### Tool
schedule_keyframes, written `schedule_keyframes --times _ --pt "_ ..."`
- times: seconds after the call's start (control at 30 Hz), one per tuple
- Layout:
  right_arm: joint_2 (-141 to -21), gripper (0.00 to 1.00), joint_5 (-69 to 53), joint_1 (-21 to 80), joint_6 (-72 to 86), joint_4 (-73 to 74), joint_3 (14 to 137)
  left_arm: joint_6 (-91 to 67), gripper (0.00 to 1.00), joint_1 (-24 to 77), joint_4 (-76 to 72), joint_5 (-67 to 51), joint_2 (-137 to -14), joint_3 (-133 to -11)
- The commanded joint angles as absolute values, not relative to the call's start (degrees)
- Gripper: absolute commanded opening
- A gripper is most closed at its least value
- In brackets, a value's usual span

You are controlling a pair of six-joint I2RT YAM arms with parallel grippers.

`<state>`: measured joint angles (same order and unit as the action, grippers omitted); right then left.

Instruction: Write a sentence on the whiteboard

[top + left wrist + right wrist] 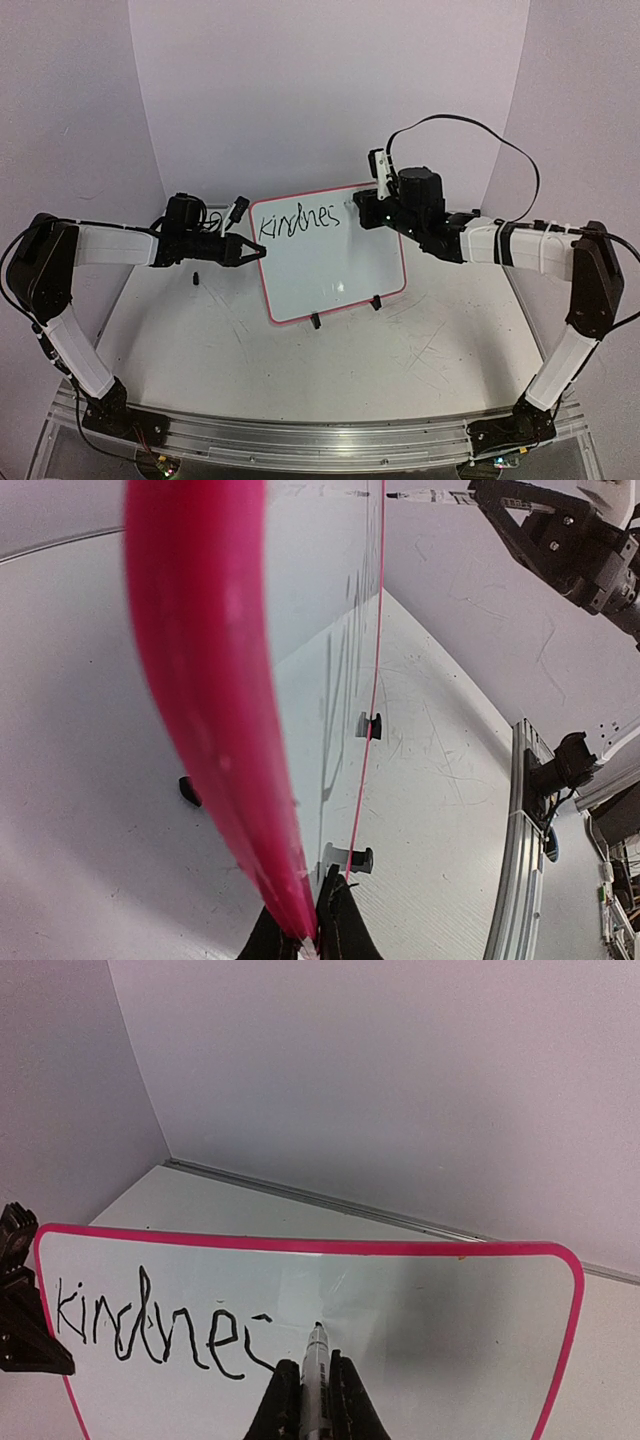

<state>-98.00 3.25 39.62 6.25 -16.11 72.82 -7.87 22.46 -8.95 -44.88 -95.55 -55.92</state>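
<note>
1. A scratched grey table point(430, 345) carries the pink-rimmed white rectangular whiteboard point(335, 275), propped at its middle.
2. The left claw point(252, 252) pinches its left edge.
3. The right claw point(315, 1400) pinches a white marker point(316, 1355), tip just off the board.
4. Black handwritten lettering point(150, 1332) reads "kindnes".

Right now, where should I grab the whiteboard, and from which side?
I'd pinch the whiteboard by its bare right rim, coming from the right: it stands thin and near upright on clip feet, the left gripper clamps its left edge, and the marker is up top.
</note>
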Motion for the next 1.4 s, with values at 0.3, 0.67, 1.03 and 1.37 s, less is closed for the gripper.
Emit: schedule_keyframes --times 0.3,0.67,1.03,1.37 --pt "-100.67 0.00 4.59 39.43 5.22 -17.93 76.75 -2.43 0.00 21.45 -7.48 -31.64 -95.80 -57.55" --pt "-101.23 0.00 2.37 40.08 6.19 -17.64 76.28 -2.39 0.00 21.45 -7.30 -31.57 -95.89 -57.73" --pt "-99.95 0.00 1.51 40.60 7.36 -17.23 73.18 -2.33 0.00 21.45 -7.14 -31.51 -95.71 -57.74" --pt "-97.55 0.00 6.27 40.61 7.61 -16.96 70.00 -2.35 0.00 21.45 -6.93 -31.49 -95.78 -58.06"
